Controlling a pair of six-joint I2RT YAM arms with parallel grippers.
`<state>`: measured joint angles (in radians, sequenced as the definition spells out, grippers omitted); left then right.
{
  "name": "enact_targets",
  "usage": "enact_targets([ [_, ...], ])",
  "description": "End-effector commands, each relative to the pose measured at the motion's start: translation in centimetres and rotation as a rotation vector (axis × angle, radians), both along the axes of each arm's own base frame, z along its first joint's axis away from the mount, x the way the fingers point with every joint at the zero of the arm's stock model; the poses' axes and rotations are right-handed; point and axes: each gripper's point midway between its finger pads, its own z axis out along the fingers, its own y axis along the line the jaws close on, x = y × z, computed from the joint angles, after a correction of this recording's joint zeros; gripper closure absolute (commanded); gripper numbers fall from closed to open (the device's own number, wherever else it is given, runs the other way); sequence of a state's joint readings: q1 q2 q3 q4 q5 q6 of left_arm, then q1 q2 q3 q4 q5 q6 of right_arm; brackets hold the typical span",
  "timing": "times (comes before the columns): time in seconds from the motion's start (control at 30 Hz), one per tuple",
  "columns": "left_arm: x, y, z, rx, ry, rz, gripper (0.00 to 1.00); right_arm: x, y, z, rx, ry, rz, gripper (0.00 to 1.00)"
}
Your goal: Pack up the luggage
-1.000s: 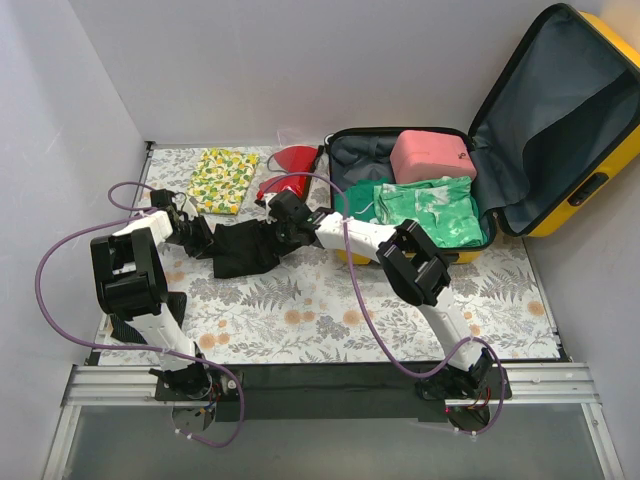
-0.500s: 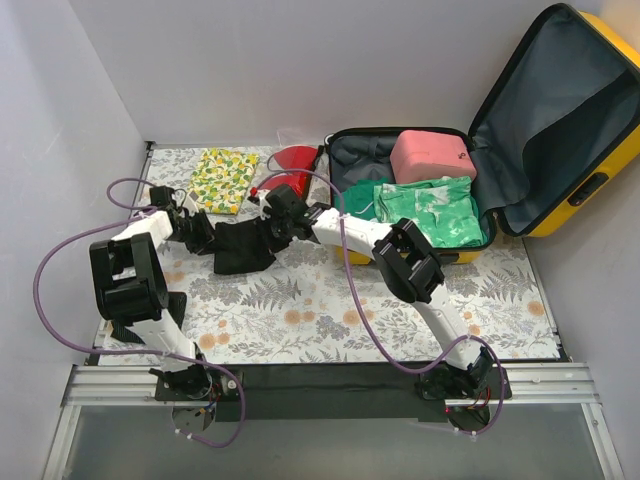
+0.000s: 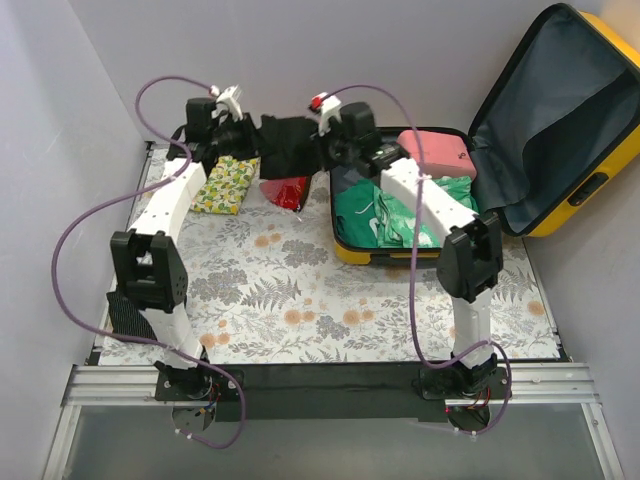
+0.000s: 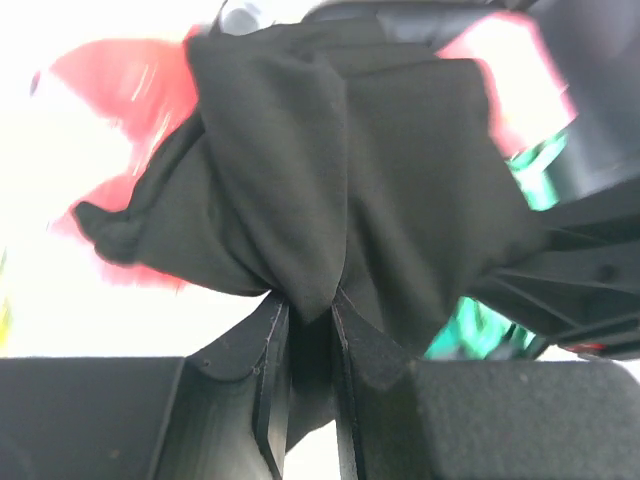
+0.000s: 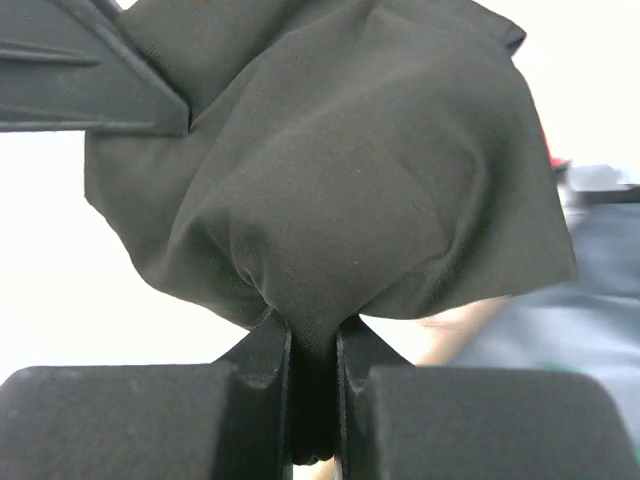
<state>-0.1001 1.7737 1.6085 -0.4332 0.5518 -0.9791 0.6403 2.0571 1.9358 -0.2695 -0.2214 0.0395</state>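
Both left hand [image 4: 308, 305], right hand [image 5: 313, 330] pinching black garment [image 3: 285, 145], luggage [image 3: 555, 110] open, lid rightward

lemon-print cloth [image 3: 222, 185] on floral mat [image 3: 300, 300] | red item [image 3: 290, 193] near it | pink case [image 3: 440, 152] beside green clothes [image 3: 385, 215]

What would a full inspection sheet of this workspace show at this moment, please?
Surface: table under a floral-print cloth.
Job's things: glossy yellow hard-shell suitcase open, lid leaning back; crumpled green garment and small pink case inside; black cloth garment held up left of the suitcase.
Clutter: lemon-print yellow fabric and a red item on the table.
Grippers: left gripper and right gripper each shut on the black garment.
Cables: purple cables loop off both arms.
Surroundings: plain white walls.
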Motion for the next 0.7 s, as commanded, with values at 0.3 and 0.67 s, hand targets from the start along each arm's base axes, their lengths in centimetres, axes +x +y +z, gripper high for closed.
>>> enact_targets([
  [0.3,8.8,-18.7,1.5,-0.112,-0.229,-0.165,1.0,9.2,-18.2,6.5,-0.1,-0.274,-0.261,0.99],
  [0.67,10.0,-22.7,-5.4,-0.06,-0.215,-0.168,1.0,10.9,-22.6,-2.0,-0.177,-0.106,-0.319,0.99],
])
